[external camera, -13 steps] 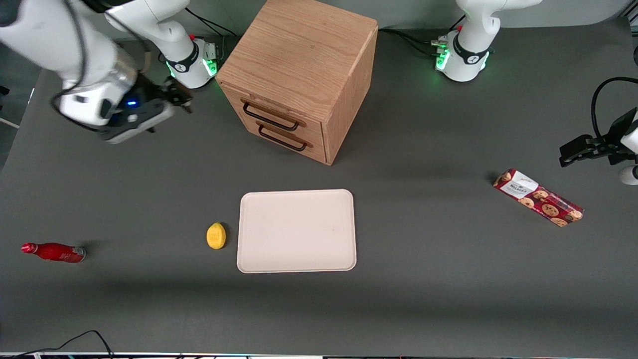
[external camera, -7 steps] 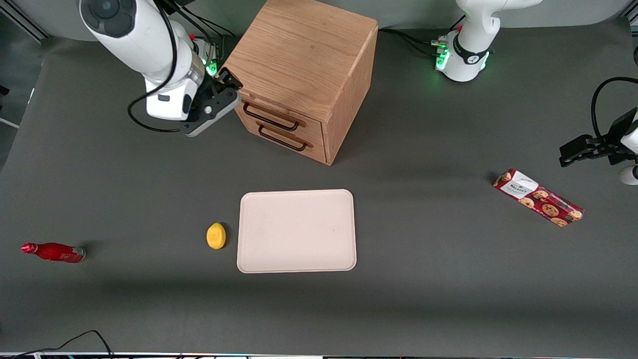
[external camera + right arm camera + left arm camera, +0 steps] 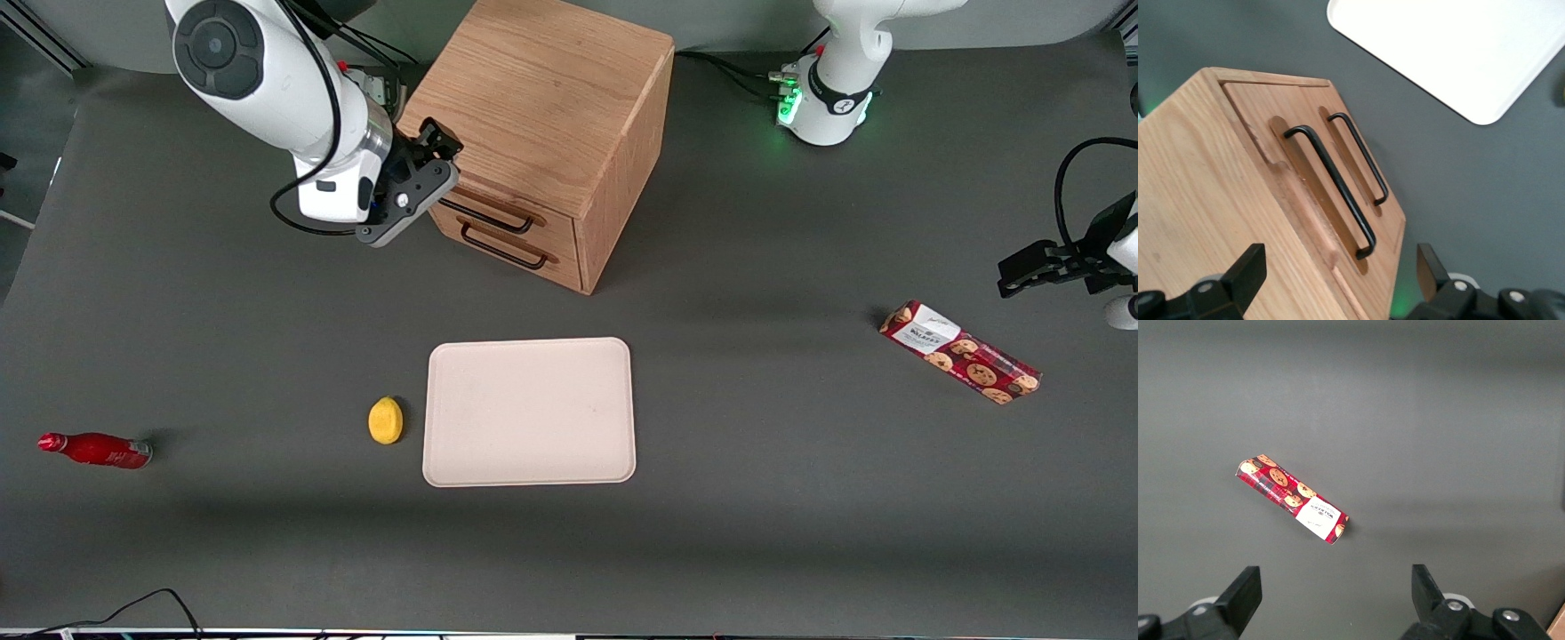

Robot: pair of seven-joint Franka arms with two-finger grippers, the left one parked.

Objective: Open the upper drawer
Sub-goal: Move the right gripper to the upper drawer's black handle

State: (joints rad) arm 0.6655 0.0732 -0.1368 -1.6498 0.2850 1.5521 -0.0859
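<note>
The oak cabinet stands at the back middle of the table. The upper drawer is shut, and its thin black bar handle lies just under the cabinet top. The lower twin drawer is shut too. My right gripper is open and empty at the cabinet's upper front corner, at the handle's end toward the working arm, which it partly hides. In the right wrist view the gripper straddles the top front edge, with the upper handle just ahead and the lower handle past it.
A white tray lies nearer the front camera than the cabinet, with a yellow lemon beside it. A red bottle lies toward the working arm's end. A cookie box lies toward the parked arm's end.
My right gripper has swung from the working arm's end of the table over to the cabinet's upper front corner, close to the upper handle. The drawers have not moved.
</note>
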